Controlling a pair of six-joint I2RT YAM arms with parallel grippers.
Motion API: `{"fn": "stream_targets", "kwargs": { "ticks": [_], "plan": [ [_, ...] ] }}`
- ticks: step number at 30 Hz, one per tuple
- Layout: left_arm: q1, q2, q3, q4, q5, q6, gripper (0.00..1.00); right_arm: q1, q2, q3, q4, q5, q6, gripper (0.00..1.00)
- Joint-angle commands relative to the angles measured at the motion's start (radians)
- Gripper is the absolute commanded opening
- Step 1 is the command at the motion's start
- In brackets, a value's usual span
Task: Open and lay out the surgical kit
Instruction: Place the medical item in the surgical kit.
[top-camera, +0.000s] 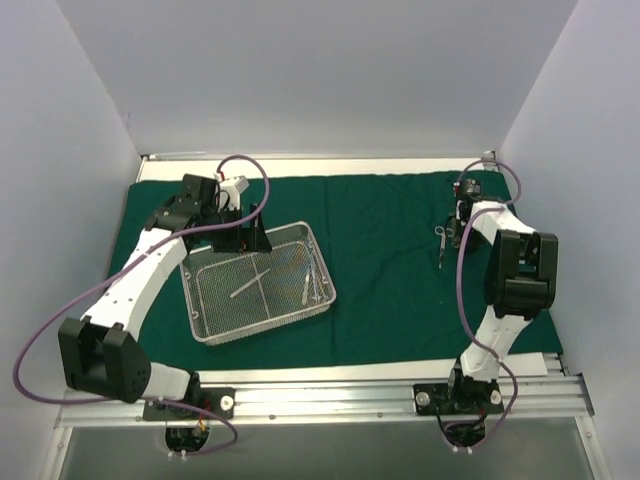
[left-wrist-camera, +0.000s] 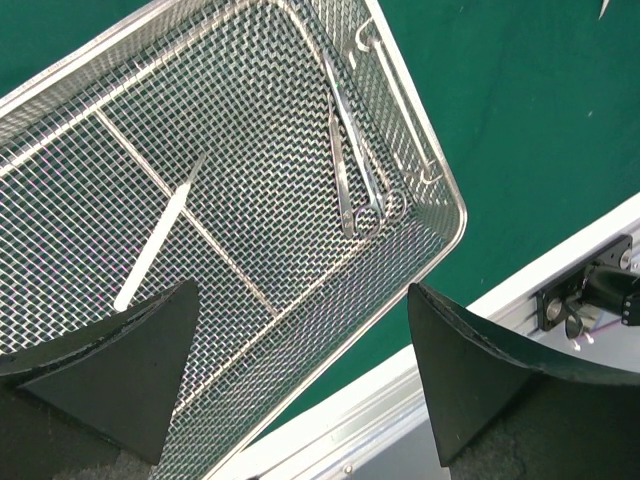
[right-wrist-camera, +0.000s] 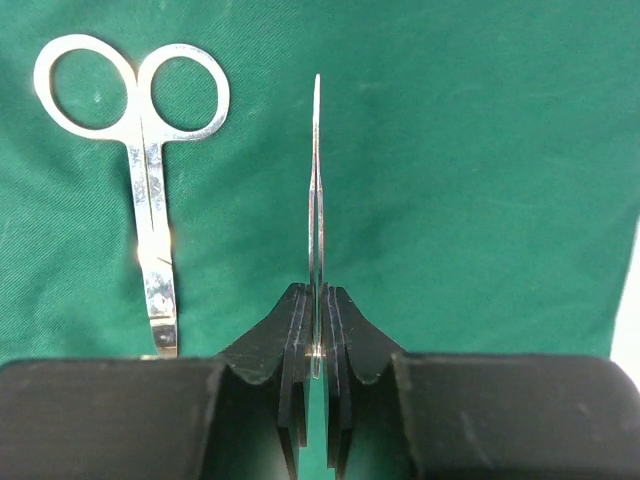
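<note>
My right gripper (right-wrist-camera: 317, 300) is clamped on a slim instrument (right-wrist-camera: 316, 150), perhaps tweezers, pointing to 12 o'clock. The scissors (right-wrist-camera: 145, 170) lie parallel at 10 o'clock on the cloth (right-wrist-camera: 480, 200).

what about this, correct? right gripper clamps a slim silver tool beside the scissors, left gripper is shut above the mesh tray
No, the left gripper is open above the mesh tray; the left wrist view shows it. The right gripper clamps the slim silver tool beside the scissors.

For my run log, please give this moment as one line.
left pincer: open above mesh tray | right pincer: shut on slim instrument | scissors: on green drape
</note>
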Motion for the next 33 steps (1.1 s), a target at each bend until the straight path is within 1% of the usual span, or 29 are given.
{"fn": "stream_targets", "kwargs": {
  "ticks": [1,7,13,16,17,20,22,25,30,32,33],
  "plan": [
    [0.008,0.017,0.051,-0.02,0.036,0.028,0.94,-0.01,0.02,0.027,-0.017,-0.012,-0.004,0.0],
    [0.02,0.026,0.065,-0.032,0.043,0.03,0.94,-0.013,0.071,0.04,-0.026,-0.008,0.003,0.02],
    [0.025,0.048,0.06,-0.046,0.042,0.039,0.94,-0.015,0.097,0.049,-0.037,-0.002,0.016,0.13],
    [0.025,0.062,0.057,-0.048,0.039,0.05,0.94,-0.015,0.093,0.034,-0.039,0.004,0.022,0.17],
    [0.025,0.068,0.056,-0.048,0.039,0.051,0.94,-0.015,0.091,0.032,-0.042,0.006,0.023,0.21],
    [0.025,0.077,0.056,-0.042,0.04,0.05,0.94,-0.013,0.082,0.024,-0.049,0.011,0.031,0.27],
    [0.025,0.082,0.059,-0.04,0.049,0.05,0.94,-0.013,0.074,0.017,-0.047,0.009,0.031,0.29],
    [0.025,0.083,0.057,-0.032,0.06,0.047,0.94,-0.015,0.07,0.018,-0.053,0.005,0.033,0.3],
    [0.023,0.103,0.064,-0.032,0.066,0.053,0.97,-0.013,0.045,0.029,-0.06,0.029,0.048,0.32],
    [0.017,0.121,0.062,-0.028,0.053,0.054,0.96,-0.008,0.013,0.067,-0.1,0.053,0.092,0.37],
    [0.013,0.134,0.067,-0.025,0.043,0.053,0.95,-0.005,0.001,0.096,-0.123,0.093,0.117,0.39]
  ]
}}
